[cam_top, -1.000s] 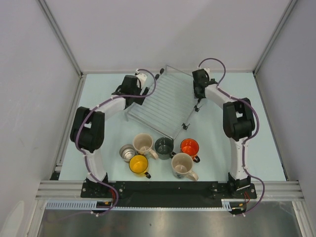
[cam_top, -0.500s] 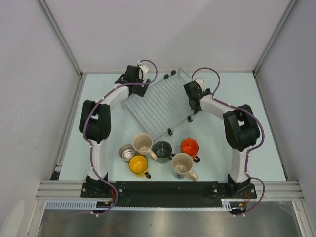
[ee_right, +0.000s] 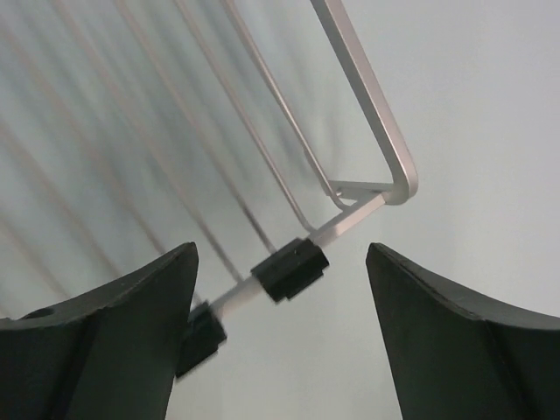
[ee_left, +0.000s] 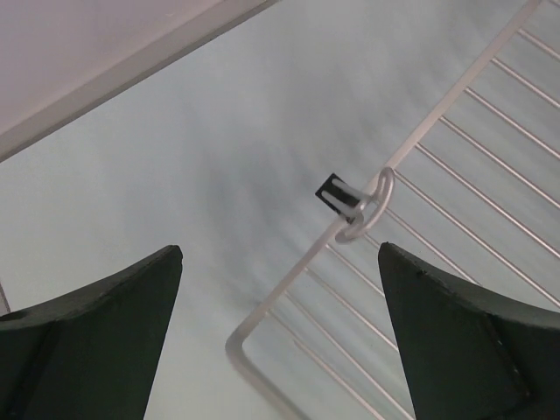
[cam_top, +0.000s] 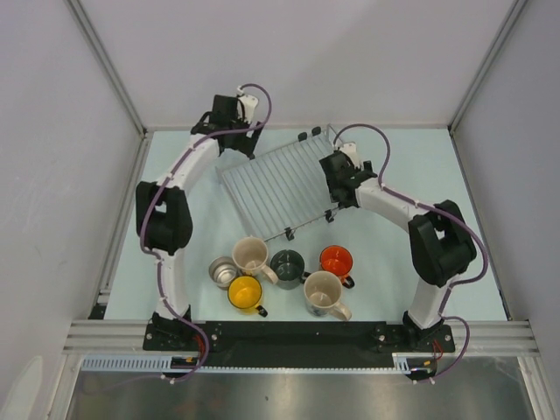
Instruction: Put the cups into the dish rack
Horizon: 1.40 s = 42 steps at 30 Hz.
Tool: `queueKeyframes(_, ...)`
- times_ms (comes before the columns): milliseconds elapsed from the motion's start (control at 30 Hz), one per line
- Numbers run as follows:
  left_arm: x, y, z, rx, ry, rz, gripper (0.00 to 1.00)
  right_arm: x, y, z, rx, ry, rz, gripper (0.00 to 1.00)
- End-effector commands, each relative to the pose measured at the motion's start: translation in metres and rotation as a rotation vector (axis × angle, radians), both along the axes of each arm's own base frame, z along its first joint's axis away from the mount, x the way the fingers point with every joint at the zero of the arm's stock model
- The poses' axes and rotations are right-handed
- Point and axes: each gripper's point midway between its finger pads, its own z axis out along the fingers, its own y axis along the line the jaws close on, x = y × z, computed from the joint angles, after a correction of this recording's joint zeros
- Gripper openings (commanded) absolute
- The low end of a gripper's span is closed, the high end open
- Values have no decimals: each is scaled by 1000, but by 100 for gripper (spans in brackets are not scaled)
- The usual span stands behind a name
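Table [cam_top: 437,175]: pale mint top, matte, evenly lit from above, with soft shadows only.

Three plain white-grey panels close it in: back wall [cam_top: 297,52], left wall [cam_top: 52,157], right wall [cam_top: 525,157].

Aluminium posts [cam_top: 105,66] stand at both back corners and lean outward in the overhead view. A thin metal strip [cam_top: 219,129] runs along the foot of the back wall.

Near edge: a ribbed aluminium rail [cam_top: 105,335] spans the full width.

Below the rail is a brushed steel surface [cam_top: 297,394] with dull reflections. It may be a lower shelf or a bench, but the view is too cropped to say.

A white slotted strip [cam_top: 122,360] lies along its upper edge.
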Motion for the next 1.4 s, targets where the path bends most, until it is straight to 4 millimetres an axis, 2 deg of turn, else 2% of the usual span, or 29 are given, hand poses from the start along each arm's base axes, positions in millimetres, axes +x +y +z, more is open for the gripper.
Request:
queueKeyframes(0,-39,9,121,-174,-174,-35,100,5,7,83,86,-170,4,88)
queueKeyframes(33,-53,10,101,-184,-137,-44,100,6,7,96,104,-196,9,89)
queueKeyframes(67,-64,12,106,-204,-153,-54,100,10,6,107,121,-216,14,90)
queueKeyframes(100,-77,17,121,-207,-199,-53,100,12,9,110,138,-215,35,92)
queueKeyframes(133,-90,21,96,-194,-156,-46,100,14,10,109,137,-206,37,92)
queueKeyframes(167,-95,23,93,-190,-156,-43,100,19,10,117,145,-220,34,92)
queueKeyframes(200,-105,26,96,-193,-161,-45,100,23,6,117,137,-215,27,93)
queueKeyframes(233,-115,30,76,-185,-126,-39,100,27,4,118,129,-216,22,93)
queueKeyframes(267,-121,34,69,-185,-120,-34,100,33,4,112,121,-204,24,93)
queueKeyframes(300,-128,37,64,-178,-117,-29,100,43,-2,118,121,-219,18,93)
queueKeyframes(333,-140,41,50,-171,-96,-25,100,51,-2,119,127,-231,24,93)
queueKeyframes(367,-146,41,43,-175,-80,-21,100,60,-5,106,116,-208,18,93)
queueKeyframes(400,-153,40,35,-180,-61,-24,100,72,-4,113,134,-225,23,92)
queueKeyframes(433,-161,43,24,-183,-39,-11,100,80,-13,107,131,-213,10,91)
queueKeyframes(467,-163,43,18,-197,-26,6,100,89,-13,92,124,-187,7,90)
queueKeyframes(533,-169,46,5,-207,0,40,100,103,-16,87,135,-174,12,89)
queueKeyframes(567,-171,46,1,-210,9,47,100,108,-15,68,127,-138,15,89)
queueKeyframes(633,-175,46,-7,-220,27,61,100,116,-12,65,117,-132,28,88)
queueKeyframes(667,-175,46,-8,-225,25,66,100,118,-10,54,111,-110,34,89)
queueKeyframes(767,-173,45,-17,-233,40,83,100,122,-6,44,117,-93,46,88)
queueKeyframes(933,-165,38,-25,-236,50,84,100,122,-13,35,101,-73,40,87)
queueKeyframes(967,-164,37,-34,-226,69,92,100,122,-14,35,100,-72,37,86)
queueKeyframes(1233,-156,22,-61,-200,129,99,100,122,-28,28,86,-54,16,84)
queueKeyframes(1300,-155,21,-62,-203,128,100,100,121,-30,23,93,-45,8,79)
queueKeyframes(1333,-153,21,-61,-203,122,103,100,120,-30,18,101,-34,10,67)
queueKeyframes(1367,-150,21,-59,-203,113,104,100,118,-30,15,104,-25,11,59)
